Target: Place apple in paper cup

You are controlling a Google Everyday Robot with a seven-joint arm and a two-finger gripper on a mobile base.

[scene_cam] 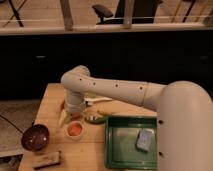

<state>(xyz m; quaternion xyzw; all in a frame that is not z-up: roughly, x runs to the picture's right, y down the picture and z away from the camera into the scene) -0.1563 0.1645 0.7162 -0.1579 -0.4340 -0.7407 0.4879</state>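
The apple (74, 129) is a small orange-red fruit lying inside the paper cup (74, 135). The cup is low, pale and round, and stands on the wooden table (50, 100) left of the green tray. My gripper (70, 119) hangs just above the cup's back rim, at the end of the white arm (115, 92) that reaches in from the right. Its pale fingers (62, 118) are spread apart and hold nothing.
A dark brown bowl (34, 137) sits at the table's left edge, with a brown block (46, 160) in front of it. A green-yellow vegetable (97, 119) lies just right of the cup. The green tray (131, 120) holds a blue-grey sponge (145, 141).
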